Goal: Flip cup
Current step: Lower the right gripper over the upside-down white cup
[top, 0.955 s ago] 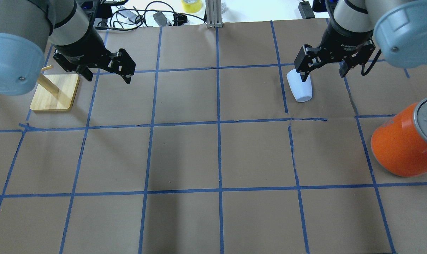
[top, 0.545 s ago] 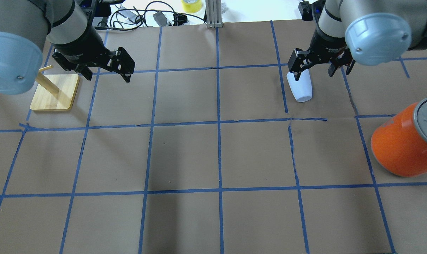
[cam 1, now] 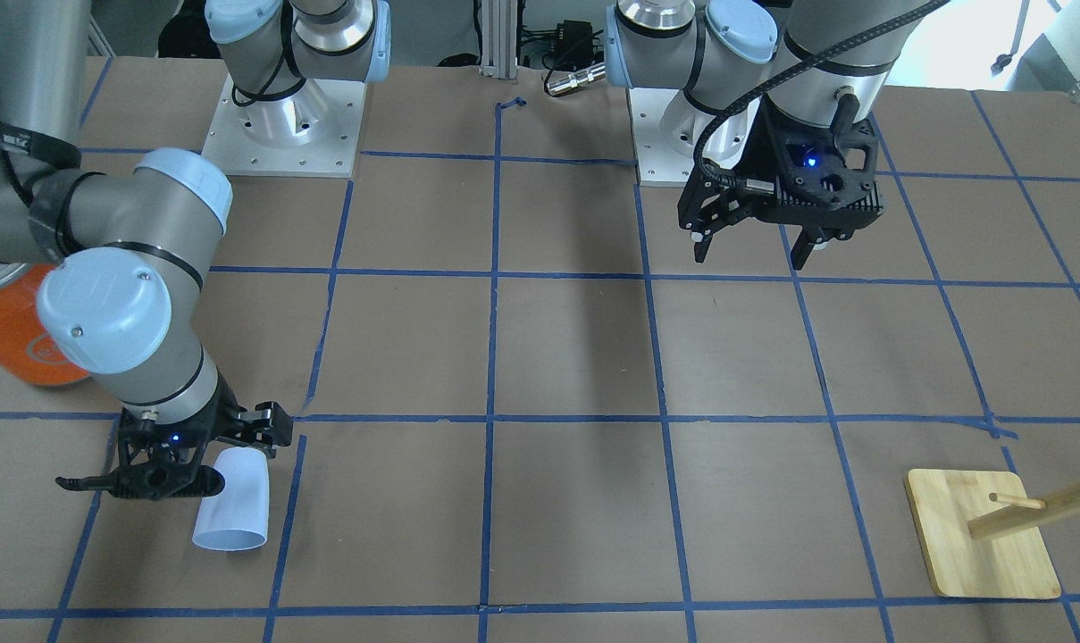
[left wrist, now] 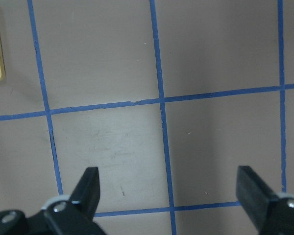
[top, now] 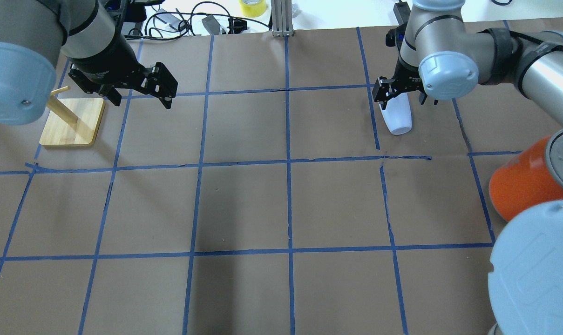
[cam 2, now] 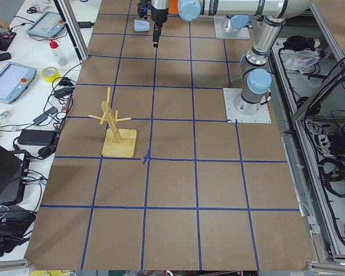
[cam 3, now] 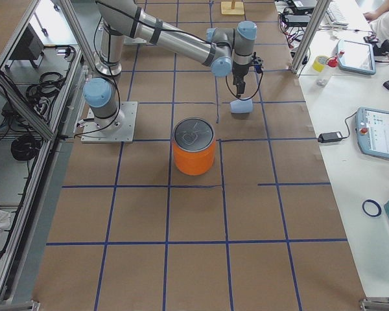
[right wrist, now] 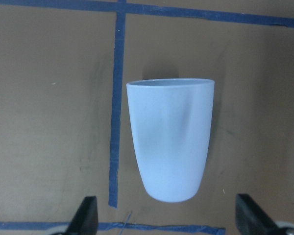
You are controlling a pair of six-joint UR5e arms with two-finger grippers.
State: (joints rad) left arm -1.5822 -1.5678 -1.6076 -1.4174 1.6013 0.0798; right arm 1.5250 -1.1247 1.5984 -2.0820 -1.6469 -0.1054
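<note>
The cup point(top: 396, 117) is pale blue-white and lies on its side on the brown paper at the far right, rim pointing away from the robot. It also shows in the front view point(cam 1: 233, 509), the right wrist view point(right wrist: 170, 142) and both side views point(cam 2: 141, 26) point(cam 3: 240, 107). My right gripper point(top: 401, 97) point(cam 1: 173, 461) hovers just above it, open and empty. In its wrist view the gripper point(right wrist: 166, 220) has a finger on each side of the cup's rounded base. My left gripper point(top: 141, 100) point(cam 1: 749, 259) point(left wrist: 169, 188) is open and empty over bare paper at the far left.
A big orange can with a silver lid point(top: 523, 186) point(cam 3: 194, 146) stands right of the cup, nearer the robot. A wooden peg stand point(top: 74, 121) point(cam 1: 982, 531) sits at the far left beside my left gripper. My right arm's elbow point(top: 537, 270) fills the overhead view's lower right corner.
My right gripper has moved left and down over the cup, and the arm's elbow has swung into the overhead view. The cup and the left arm have not moved.
</note>
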